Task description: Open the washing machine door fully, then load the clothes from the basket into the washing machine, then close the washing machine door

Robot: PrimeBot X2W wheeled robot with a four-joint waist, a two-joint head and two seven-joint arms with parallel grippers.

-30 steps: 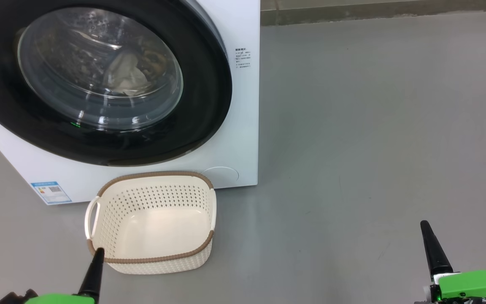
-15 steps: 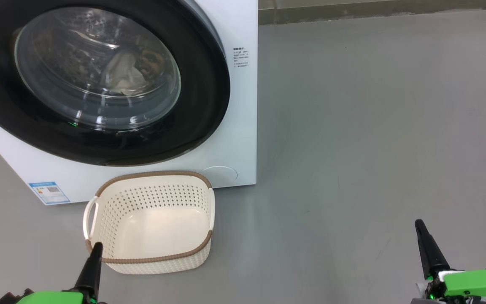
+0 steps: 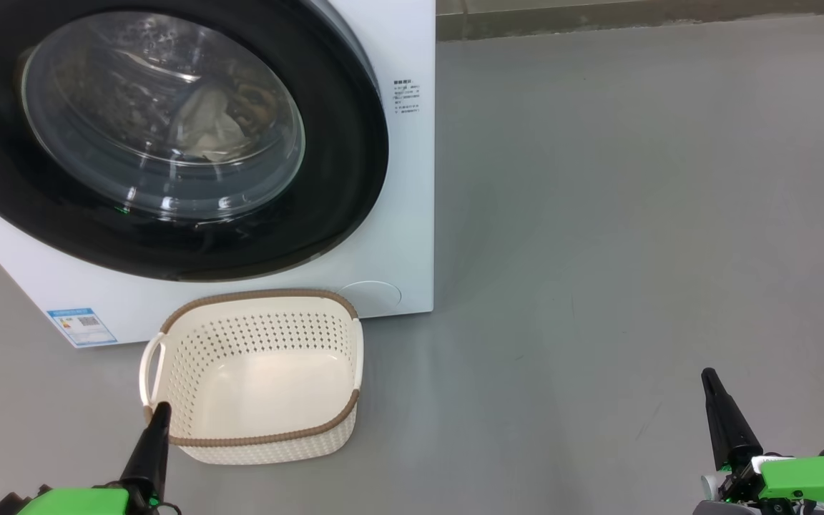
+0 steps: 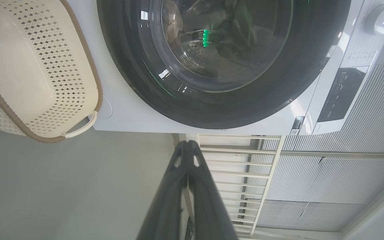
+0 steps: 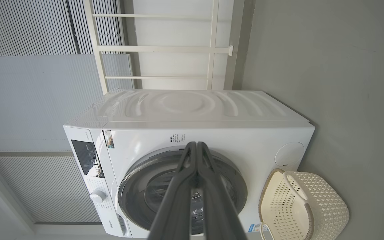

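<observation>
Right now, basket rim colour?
Brown, woven-look band around the cream perforated basket; clearest in the head view.

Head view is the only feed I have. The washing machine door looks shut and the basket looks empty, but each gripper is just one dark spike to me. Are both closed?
Observer: The left gripper is. Its wrist view shows two fingers pressed together with nothing between them.
Operator: And the right one?
Observer: The right gripper is shut too, fingers together and empty, with the washing machine door beyond them.
Operator: What sits above the door?
Observer: A dark control panel and a white dial, on the upper front of the washing machine.
</observation>
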